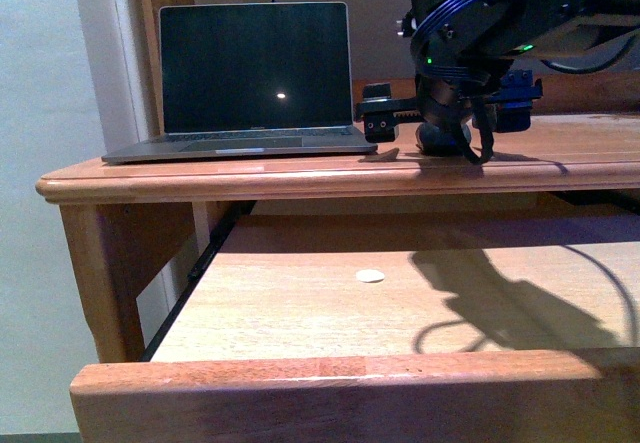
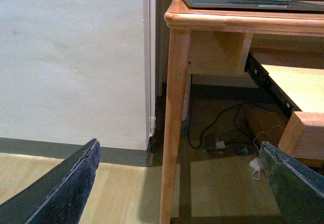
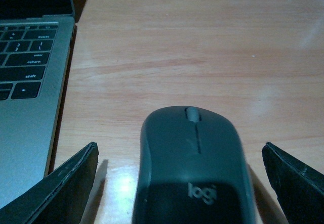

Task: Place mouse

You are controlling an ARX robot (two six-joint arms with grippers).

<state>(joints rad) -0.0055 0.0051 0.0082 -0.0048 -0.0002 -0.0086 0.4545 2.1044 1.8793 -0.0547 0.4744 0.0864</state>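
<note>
Open silver-grey laptop [image 1: 255, 73], screen dark, sits on a brown wooden desk [image 1: 300, 175]. The pulled-out pale wooden drawer [image 1: 280, 313] below holds a small white round disc [image 1: 370, 276]. Tangled cables [image 2: 218, 144] lie on the floor beneath.

mouse [image 3: 192, 166]: dark grey | laptop [image 1: 250, 68]: silver and black | desk [image 1: 330, 175]: orange-brown wood grain

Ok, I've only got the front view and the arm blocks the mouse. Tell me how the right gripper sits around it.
Observer: The right gripper is open; the mouse lies on the desk between its fingers, bare wood showing on both sides.
Operator: Give me its orientation.
Observer: Its scroll wheel end points away from the wrist, logo end nearer.
Operator: Now report the left gripper.
Observer: The left gripper is open and empty, low beside the desk, over the floor.
</note>
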